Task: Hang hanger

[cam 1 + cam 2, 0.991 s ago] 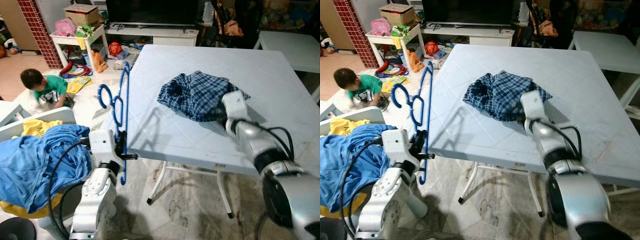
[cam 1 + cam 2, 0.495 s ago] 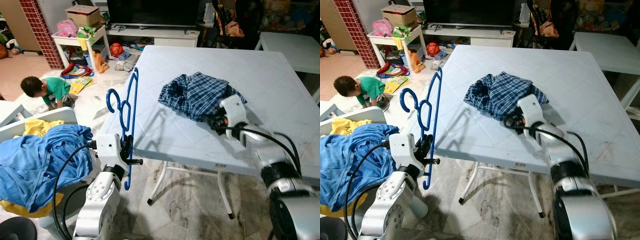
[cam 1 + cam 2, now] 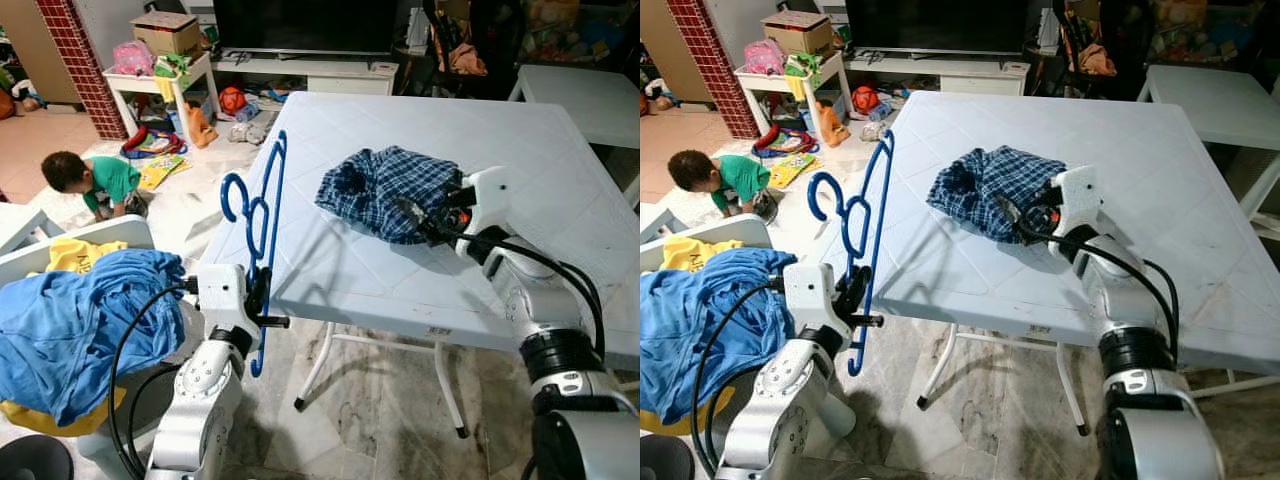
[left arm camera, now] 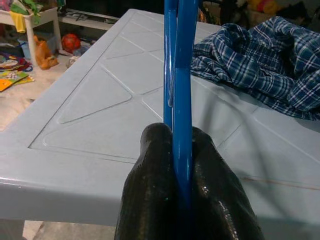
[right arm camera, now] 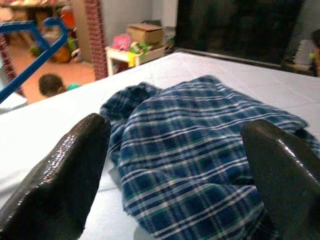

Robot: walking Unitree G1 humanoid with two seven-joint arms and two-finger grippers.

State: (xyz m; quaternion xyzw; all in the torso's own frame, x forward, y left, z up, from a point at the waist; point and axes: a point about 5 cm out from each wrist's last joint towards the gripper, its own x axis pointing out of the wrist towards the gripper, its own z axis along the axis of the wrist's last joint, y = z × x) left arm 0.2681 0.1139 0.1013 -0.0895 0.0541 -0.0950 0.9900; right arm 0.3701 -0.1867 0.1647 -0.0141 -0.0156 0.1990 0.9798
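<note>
The left end effector [image 4: 187,200] clenches the blue hanger [image 3: 262,205] upright beside the table [image 3: 330,270], keeping it ready. The right end effector [image 5: 175,165] gapes wide at the plaid shirt [image 3: 390,190], seemingly to grab it.

We see our right gripper [image 5: 175,175] with fingers [image 5: 60,180] spread wide over a crumpled blue plaid shirt [image 5: 200,165] on the white table [image 5: 60,120], blue hanger [image 5: 30,45] beyond.
</note>
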